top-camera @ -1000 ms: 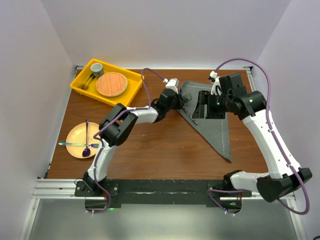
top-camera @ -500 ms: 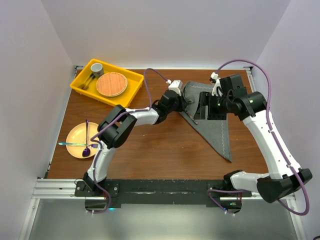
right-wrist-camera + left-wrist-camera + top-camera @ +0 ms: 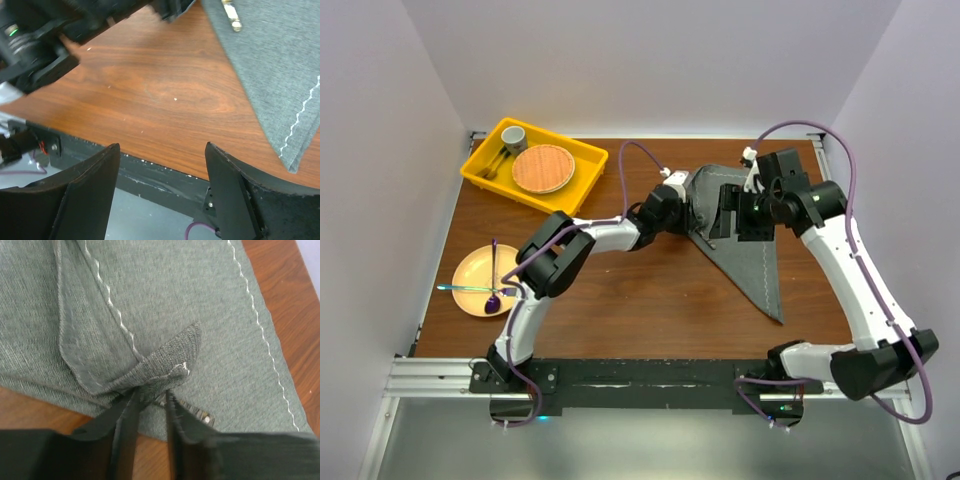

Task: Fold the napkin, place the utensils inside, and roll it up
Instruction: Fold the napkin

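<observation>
Now, fold step: left fingers (image 3: 127, 425) slightly parted at lifted corner of grey-green stitched cloth napkin (image 3: 175, 290); right fingers (image 3: 90, 190) wide, empty. Next we flatten crease.

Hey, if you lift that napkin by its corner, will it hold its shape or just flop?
Likely floppy: the napkin has a corner that creases and curls over by the left jaws. Probably light, since it lies thin and flat on the table. Its coarse weave looks unlikely to slip.

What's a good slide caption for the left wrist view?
Left gripper at the folded-over corner of the grey-green napkin on a wooden table.
</observation>
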You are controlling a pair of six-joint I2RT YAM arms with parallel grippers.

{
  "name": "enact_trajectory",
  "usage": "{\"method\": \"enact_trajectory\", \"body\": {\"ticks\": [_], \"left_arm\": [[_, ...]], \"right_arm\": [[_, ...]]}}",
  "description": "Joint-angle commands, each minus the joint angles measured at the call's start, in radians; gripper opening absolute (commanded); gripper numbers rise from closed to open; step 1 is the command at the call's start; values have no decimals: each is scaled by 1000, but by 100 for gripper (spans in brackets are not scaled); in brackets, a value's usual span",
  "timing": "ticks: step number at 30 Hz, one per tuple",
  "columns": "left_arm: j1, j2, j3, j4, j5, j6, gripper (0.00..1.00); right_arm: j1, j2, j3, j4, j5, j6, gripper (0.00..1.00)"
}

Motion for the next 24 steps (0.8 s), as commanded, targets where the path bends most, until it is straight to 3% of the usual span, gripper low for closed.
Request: {"method": "enact_trajectory", "body": {"ticks": [1, 6, 9, 14, 17, 24], "left_arm": [[-4, -123, 3, -18, 61, 22, 48], [32, -246, -37, -14, 165, -10, 73], [84, -323, -103, 16, 195, -59, 75], [180, -320, -120, 12, 295, -101, 54], [220, -260, -66, -12, 364, -102, 46], [221, -237, -68, -12, 423, -128, 45]], "right_arm": [[-107, 136, 28, 60, 16, 62, 73], [-164, 346, 98, 198, -101, 42, 74], [-164, 481, 170, 221, -115, -6, 75], [-156, 675, 258, 253, -133, -90, 76], [-158, 739, 264, 261, -97, -130, 75], [-161, 762, 227, 285, -32, -178, 70]]}}
